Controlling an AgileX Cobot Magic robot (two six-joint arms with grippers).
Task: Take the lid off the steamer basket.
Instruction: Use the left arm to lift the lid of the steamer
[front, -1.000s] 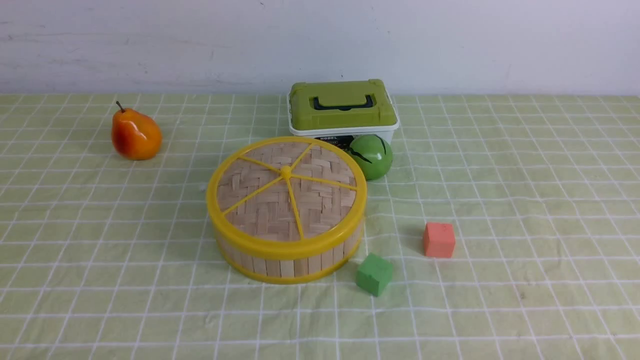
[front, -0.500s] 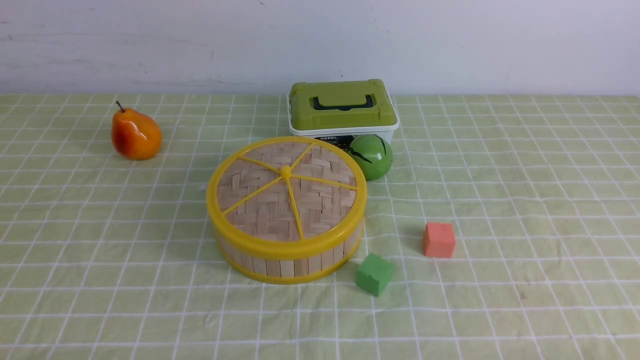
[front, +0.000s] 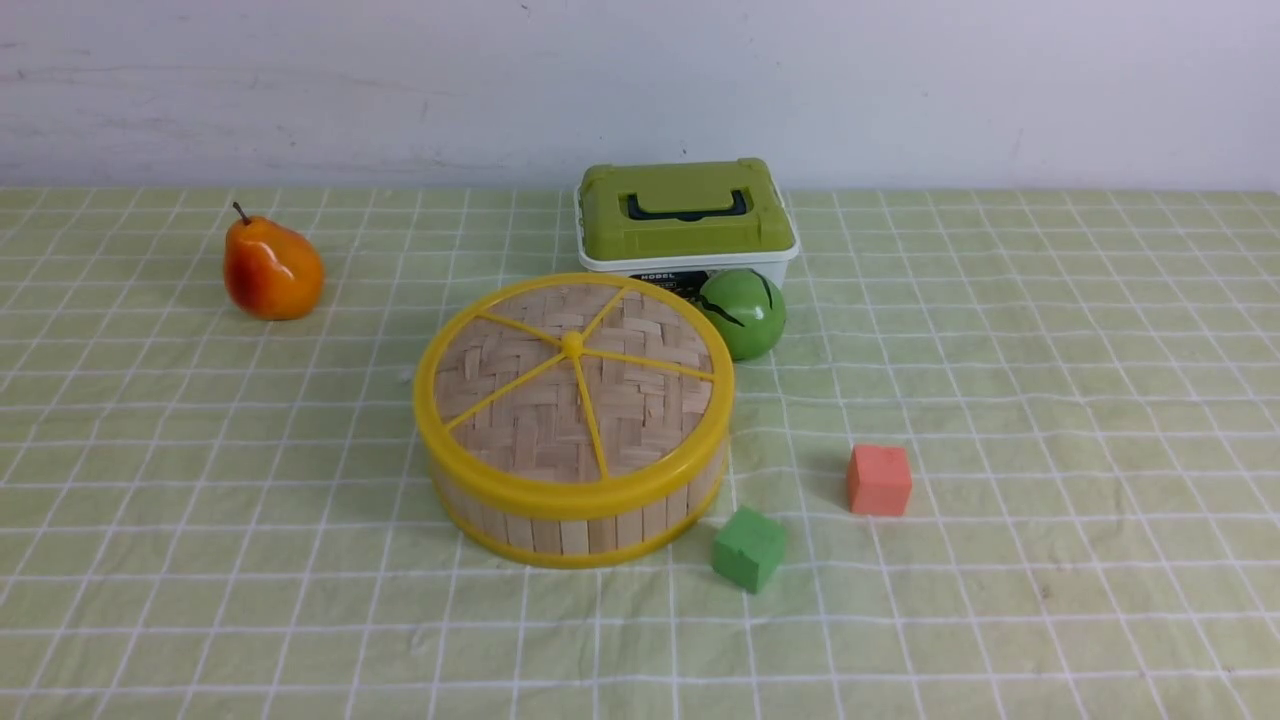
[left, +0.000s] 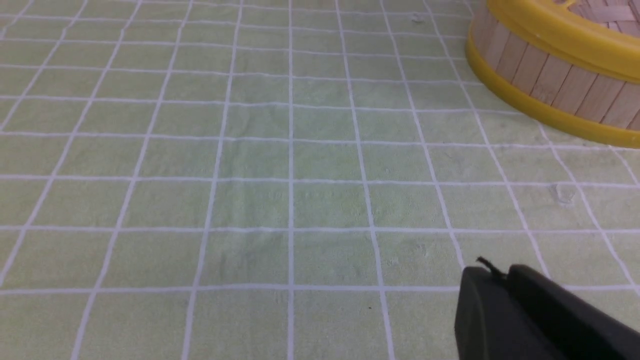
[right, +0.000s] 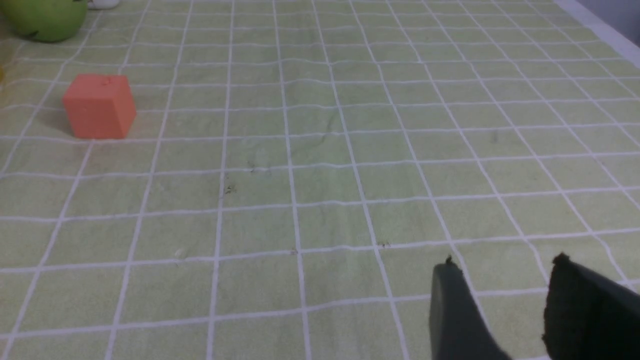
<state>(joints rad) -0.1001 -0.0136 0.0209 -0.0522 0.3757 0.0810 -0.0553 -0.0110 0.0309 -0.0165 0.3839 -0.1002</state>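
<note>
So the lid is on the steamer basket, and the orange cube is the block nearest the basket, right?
Not quite. The lid is on the steamer basket, but the front view shows the green cube nearest it; the orange cube sits farther right.

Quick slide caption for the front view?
Lid seated on steamer basket amid pear, box, green ball, green cube, orange cube.

I'm seeing matt woven bamboo and glossy yellow plastic on the lid (front: 573, 392), over the wrinkled cloth tablecloth (front: 200, 560).
</note>
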